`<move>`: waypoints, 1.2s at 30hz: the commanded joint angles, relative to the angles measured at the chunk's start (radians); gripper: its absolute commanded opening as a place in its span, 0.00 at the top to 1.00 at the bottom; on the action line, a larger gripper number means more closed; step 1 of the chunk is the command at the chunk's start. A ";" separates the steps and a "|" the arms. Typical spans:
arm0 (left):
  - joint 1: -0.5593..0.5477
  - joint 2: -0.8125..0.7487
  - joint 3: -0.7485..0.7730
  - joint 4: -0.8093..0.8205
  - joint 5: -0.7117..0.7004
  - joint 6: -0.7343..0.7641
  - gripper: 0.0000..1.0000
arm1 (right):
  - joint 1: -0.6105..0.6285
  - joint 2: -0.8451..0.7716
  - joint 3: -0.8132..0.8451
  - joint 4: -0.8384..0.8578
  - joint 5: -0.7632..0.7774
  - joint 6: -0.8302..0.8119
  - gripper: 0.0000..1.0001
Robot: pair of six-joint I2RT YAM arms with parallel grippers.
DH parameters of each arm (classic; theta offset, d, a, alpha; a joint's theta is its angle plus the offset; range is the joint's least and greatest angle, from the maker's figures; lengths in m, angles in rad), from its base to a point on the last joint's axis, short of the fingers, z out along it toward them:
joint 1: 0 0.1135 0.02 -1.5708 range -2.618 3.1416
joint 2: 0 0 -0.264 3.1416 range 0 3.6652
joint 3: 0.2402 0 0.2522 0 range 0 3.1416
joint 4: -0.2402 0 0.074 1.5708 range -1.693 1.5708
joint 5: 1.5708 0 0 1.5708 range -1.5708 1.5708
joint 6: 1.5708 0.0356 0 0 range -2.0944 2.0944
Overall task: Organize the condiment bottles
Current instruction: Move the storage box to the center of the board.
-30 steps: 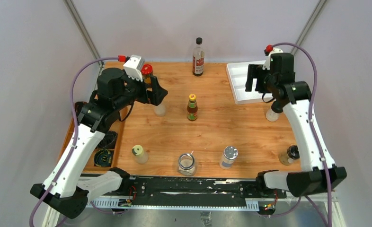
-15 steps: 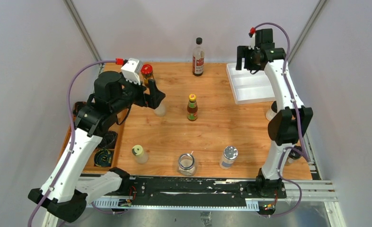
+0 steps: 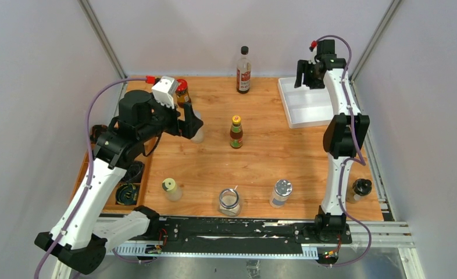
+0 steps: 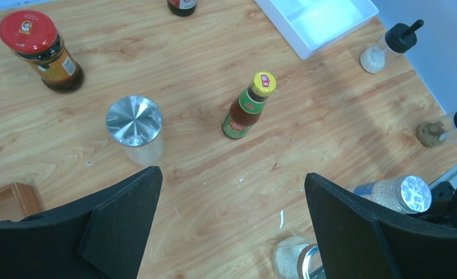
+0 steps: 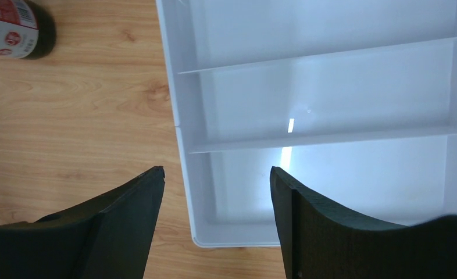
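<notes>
The right gripper (image 5: pixel 215 170) hangs over the white divided tray (image 5: pixel 331 87) at the far right corner of the bench (image 3: pixel 272 157). Its jaws are apart and empty, straddling the tray's left wall. The left gripper (image 4: pixel 232 174) stands wide and empty, just short of the silver-capped jar (image 4: pixel 134 125) toward the far left corner.

No bottle is in the tray. The tall red-labelled bottle (image 3: pixel 243 70) stands at the far edge and the yellow-capped sauce bottle (image 3: pixel 236 132) mid-bench.

Hazards:
- The jar sits off-centre toward the left finger, so a descent can strike its cap and tip it.
- The right jaws, closing on the wall, can drag the tray.

Compared with one second earlier, the right arm has extended toward the far edge. Every visible bottle remains in place.
</notes>
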 commanded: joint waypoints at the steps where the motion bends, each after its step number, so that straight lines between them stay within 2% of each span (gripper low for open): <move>1: -0.004 -0.001 -0.018 -0.018 0.019 0.009 0.00 | -0.033 0.046 0.037 -0.014 0.029 -0.020 0.29; 5: -0.004 0.011 -0.024 -0.017 0.012 0.028 0.00 | -0.036 0.071 0.019 -0.005 -0.004 -0.034 0.31; 8: -0.004 0.027 -0.025 -0.012 0.019 0.031 0.00 | -0.024 0.089 0.018 -0.002 -0.095 -0.047 0.33; 15: -0.004 0.038 -0.031 0.000 0.030 0.026 0.00 | 0.081 0.117 0.031 -0.003 -0.098 -0.083 0.33; 19: -0.004 0.028 -0.042 0.001 0.024 0.020 0.00 | 0.116 0.126 -0.007 0.018 -0.089 -0.083 0.37; 27: -0.004 0.027 -0.056 0.009 0.042 0.008 0.00 | 0.165 0.106 -0.115 0.103 0.072 -0.046 0.37; 36: -0.004 0.025 -0.071 0.011 0.045 0.010 0.00 | 0.170 -0.012 -0.278 0.270 0.226 -0.045 0.38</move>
